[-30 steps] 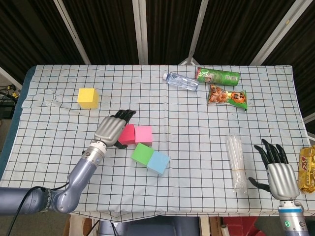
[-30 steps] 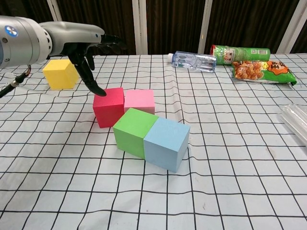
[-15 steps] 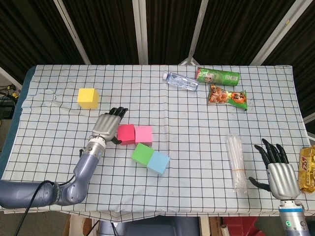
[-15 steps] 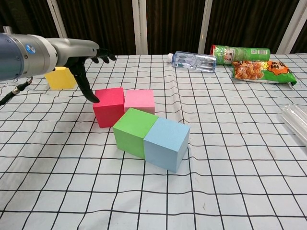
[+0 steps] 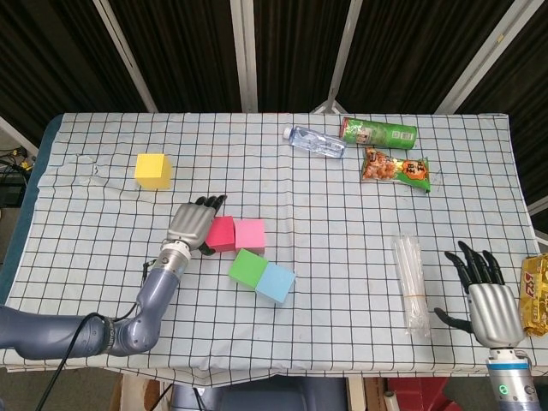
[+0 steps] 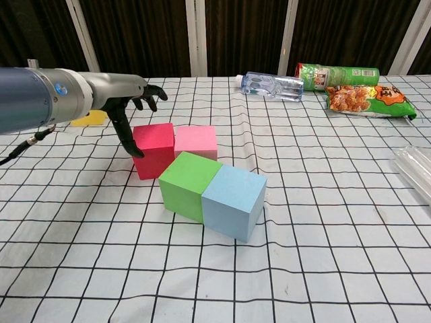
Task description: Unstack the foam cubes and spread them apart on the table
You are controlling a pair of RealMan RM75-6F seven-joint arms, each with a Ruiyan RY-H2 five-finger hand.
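Note:
Four foam cubes sit bunched together mid-table, none stacked: red (image 5: 221,234) touching pink (image 5: 250,234), with green (image 5: 247,268) and blue (image 5: 275,282) joined just in front. A yellow cube (image 5: 153,170) stands alone at the far left, mostly hidden behind my arm in the chest view. My left hand (image 5: 190,227) hovers low at the red cube's (image 6: 154,149) left side, fingers apart, holding nothing; its thumb (image 6: 132,142) reaches down by the cube's left face. My right hand (image 5: 490,300) rests open, fingers spread, near the front right edge.
A water bottle (image 5: 314,141), a green chips can (image 5: 378,131) and a snack bag (image 5: 396,168) lie at the back right. A clear plastic tube pack (image 5: 411,282) lies left of my right hand, a snack packet (image 5: 535,295) at the right edge.
My left hand has dropped lower along the red cube's left side. The cubes and my right hand have stayed put.

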